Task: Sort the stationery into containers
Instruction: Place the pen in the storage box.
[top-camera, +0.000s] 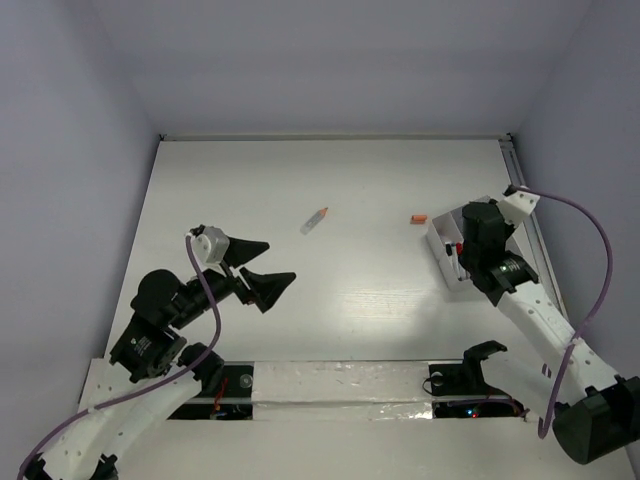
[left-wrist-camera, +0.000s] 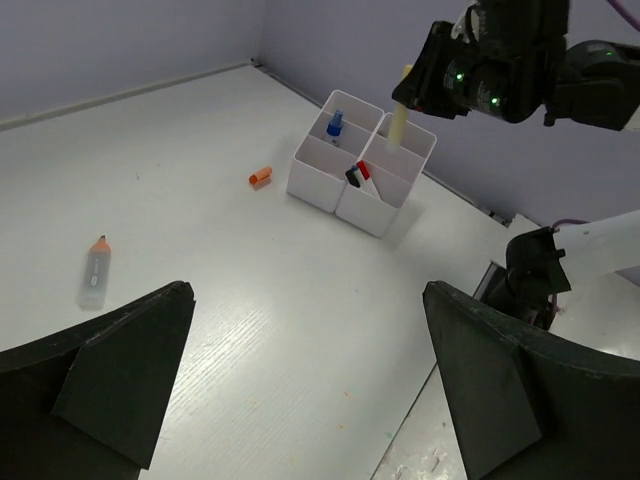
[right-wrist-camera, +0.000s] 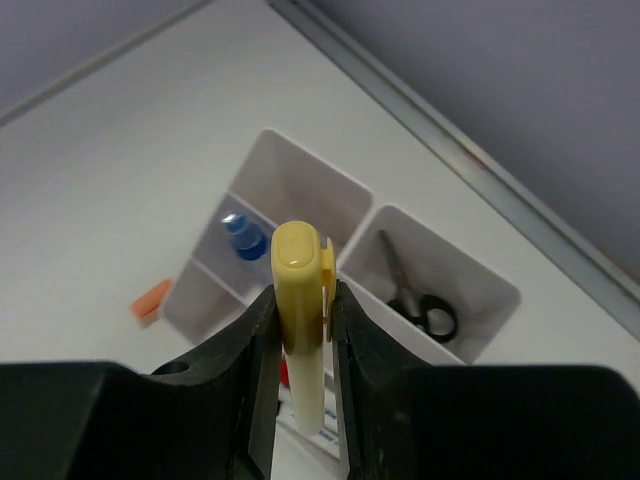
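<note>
My right gripper (right-wrist-camera: 303, 300) is shut on a pale yellow pen-like piece (right-wrist-camera: 300, 290) and holds it upright just above the joined white containers (right-wrist-camera: 300, 165), as the left wrist view (left-wrist-camera: 398, 125) also shows. Black-handled scissors (right-wrist-camera: 420, 300) lie in one compartment. A blue-capped pen (right-wrist-camera: 243, 240) stands in another. A red and black item (left-wrist-camera: 357, 173) lies in a near compartment. The white orange-capped tube (top-camera: 314, 221) lies on the table mid-back. A small orange piece (top-camera: 419, 219) lies left of the containers (top-camera: 440, 240). My left gripper (top-camera: 262, 262) is open and empty.
A metal rail (top-camera: 522, 195) runs along the table's right edge behind the containers. A taped strip (top-camera: 340, 385) crosses the near edge between the arm bases. Grey walls close in the back and both sides.
</note>
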